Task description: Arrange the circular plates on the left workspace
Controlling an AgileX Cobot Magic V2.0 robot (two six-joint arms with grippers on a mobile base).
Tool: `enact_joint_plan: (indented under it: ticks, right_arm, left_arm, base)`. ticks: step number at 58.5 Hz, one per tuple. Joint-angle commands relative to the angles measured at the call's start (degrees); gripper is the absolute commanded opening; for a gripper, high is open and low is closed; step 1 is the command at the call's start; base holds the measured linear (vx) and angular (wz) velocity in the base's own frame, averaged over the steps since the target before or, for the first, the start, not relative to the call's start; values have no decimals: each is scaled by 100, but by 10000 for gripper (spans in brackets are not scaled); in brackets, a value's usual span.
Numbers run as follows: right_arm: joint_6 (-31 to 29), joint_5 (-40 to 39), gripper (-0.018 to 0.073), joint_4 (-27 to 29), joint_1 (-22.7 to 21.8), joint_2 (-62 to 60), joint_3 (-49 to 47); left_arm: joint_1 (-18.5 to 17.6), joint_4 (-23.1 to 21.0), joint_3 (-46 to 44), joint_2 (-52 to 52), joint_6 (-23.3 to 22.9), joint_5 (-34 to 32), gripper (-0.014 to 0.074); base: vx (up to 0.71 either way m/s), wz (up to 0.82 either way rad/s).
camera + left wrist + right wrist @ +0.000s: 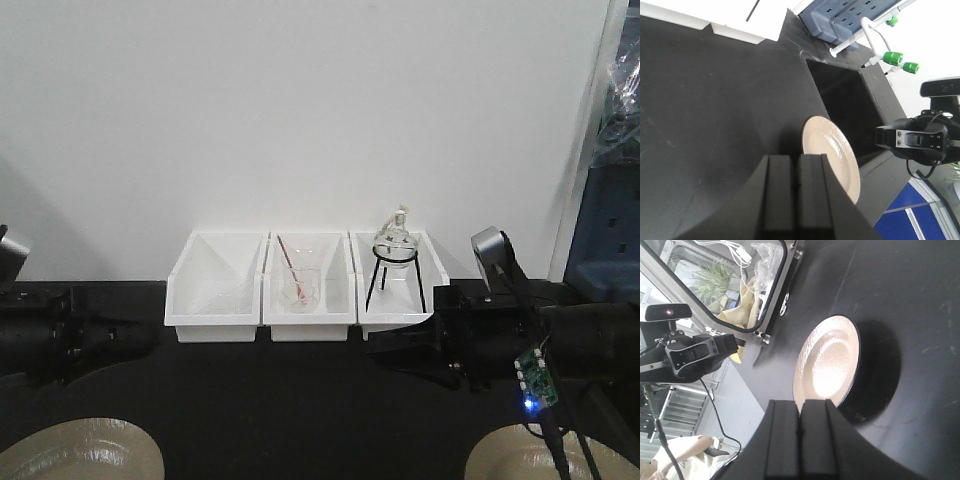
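2 circular plates lie flat on the matte black bench top [300, 400]. In the front view the left plate [80, 455] is at 7 o'clock and the right plate [535, 458] at 5 o'clock, well apart. Both are round, glossy beige, with raised rims. The right one likely needs carrying leftward. The left gripper [797, 159] and right gripper [801, 403] hover clenched and empty, seemingly poised before a reach. At 12 o'clock, 3 white plastic bins [215, 322] hold a glass beaker [300, 288] and a tripod-mounted flask [393, 240].
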Motion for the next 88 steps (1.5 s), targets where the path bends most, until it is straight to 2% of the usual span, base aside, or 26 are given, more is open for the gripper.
enact_joint_plan:
  ticks: [1, 9, 18, 22, 25, 31, 37, 41, 45, 52, 63, 77, 82, 88]
  right_arm:
    - [-156, 175, 76, 417, -21, -233, -186]
    - [-154, 193, 204, 417, -21, -233, -186]
    - [-178, 154, 433, 412, -21, -233, -186]
    - [-178, 154, 538, 405, -21, -233, -186]
    - [-178, 154, 608, 389, -21, -233, -186]
    - [-183, 148, 678, 279, -21, -233, -186]
    - [-203, 129, 685, 138, -21, -233, -186]
    - [-313, 129, 678, 72, -21, -233, -186]
    - [-357, 129, 670, -8, -21, -233, -186]
    - [-357, 141, 650, -110, -21, -233, -186]
    - [-357, 178, 606, -146, -21, -233, -186]
    - [-357, 186, 582, -169, -21, -233, -186]
    - [-357, 224, 582, -172, -21, -233, -186]
    - [-357, 287, 582, -176, -21, -233, -186]
  left_arm:
    - [-11, -376, -202, -179, 26, 69, 149]
    - [-11, -376, -202, -179, 26, 64, 333]
    - [8, -198, -202, -179, 20, 47, 541]
    - [126, 127, -202, -179, -61, 77, 587]
    - [318, 523, -202, -179, -316, 171, 595]
    - [954, 1231, -202, -179, -688, 474, 586]
    - [1801, 1787, -202, -179, -768, 710, 573]
    - [2262, 1946, -196, -179, -768, 713, 563]
    - [2637, 2074, -182, -174, -773, 603, 554]
    - [3084, 2342, -182, -93, -773, 376, 554]
    - [3271, 2552, -182, 416, -676, 339, 554]
    - [3271, 2592, -182, 1285, -137, 328, 554]
    - [3271, 2534, -182, 1637, -19, 326, 554]
    - [3255, 2240, -182, 2016, 245, 399, 554]
  base:
    - [0, 0]
    - [0, 0]
    - [0, 0]
    - [0, 0]
    - [0, 0]
    - [0, 0]
    - [0, 0]
    - [0, 0]
    - [0, 0]
    - [0, 0]
    - [0, 0]
    - [0, 0]
    - [0, 0]
    - [0, 0]
